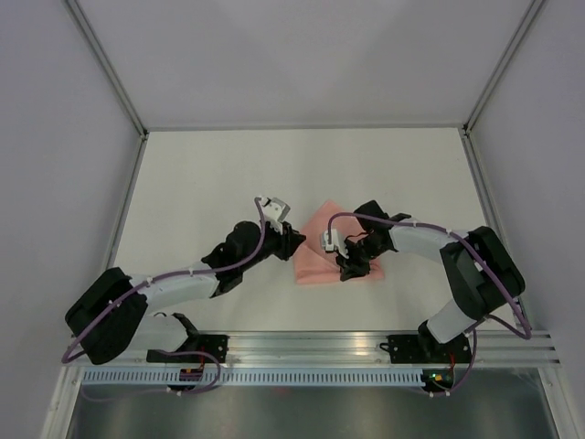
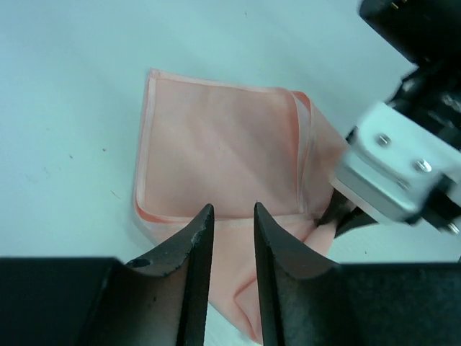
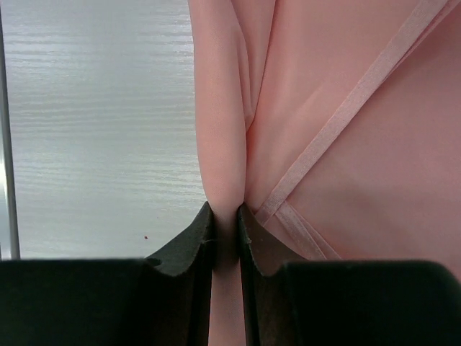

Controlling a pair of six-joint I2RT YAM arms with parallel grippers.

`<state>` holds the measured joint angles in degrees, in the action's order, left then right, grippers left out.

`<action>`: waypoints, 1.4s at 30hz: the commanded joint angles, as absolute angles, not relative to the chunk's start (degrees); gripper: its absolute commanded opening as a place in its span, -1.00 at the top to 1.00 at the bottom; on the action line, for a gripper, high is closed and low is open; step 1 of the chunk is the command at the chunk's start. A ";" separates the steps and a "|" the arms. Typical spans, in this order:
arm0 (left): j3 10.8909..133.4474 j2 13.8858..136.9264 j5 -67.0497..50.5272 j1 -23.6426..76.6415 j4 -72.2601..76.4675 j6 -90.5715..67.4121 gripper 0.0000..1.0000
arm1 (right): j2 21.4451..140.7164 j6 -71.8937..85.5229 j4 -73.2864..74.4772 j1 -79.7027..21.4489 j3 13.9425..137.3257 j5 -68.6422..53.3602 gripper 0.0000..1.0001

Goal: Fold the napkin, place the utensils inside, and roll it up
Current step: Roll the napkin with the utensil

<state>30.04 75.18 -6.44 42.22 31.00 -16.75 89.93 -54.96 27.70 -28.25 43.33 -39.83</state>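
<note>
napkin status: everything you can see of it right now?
The napkin is thin pale pink fabric with a stitched hem band, folded over in layers, lying on the white table. The right gripper pinches a raised fold of it. The left gripper hovers above its left side, jaws slightly apart; not touching it.

Reaches inward with both arms, elbows bent, wrists close together near the middle. Stretches the left arm up and to the right, ending in the left pincer pointed rightward, its jaws parted by a narrow gap. Folds the right arm back toward the left and tips the right pincer downward, jaws pressed onto a raised fold of the napkin.
</note>
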 commanded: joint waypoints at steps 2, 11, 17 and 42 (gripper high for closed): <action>25.58 71.90 12.79 52.63 37.35 -3.54 0.27 | 98.59 -60.81 40.59 -25.67 46.39 -38.58 0.99; 26.01 81.37 24.96 72.50 43.16 18.00 0.06 | 105.90 -61.26 44.21 -23.91 52.29 -38.41 0.99; 31.02 93.50 29.35 79.45 46.03 26.62 -0.04 | 108.72 -61.43 45.52 -23.12 53.96 -38.23 0.99; 38.67 104.24 10.03 72.60 33.58 25.23 0.03 | 115.84 -62.40 51.24 -20.74 60.29 -40.17 0.99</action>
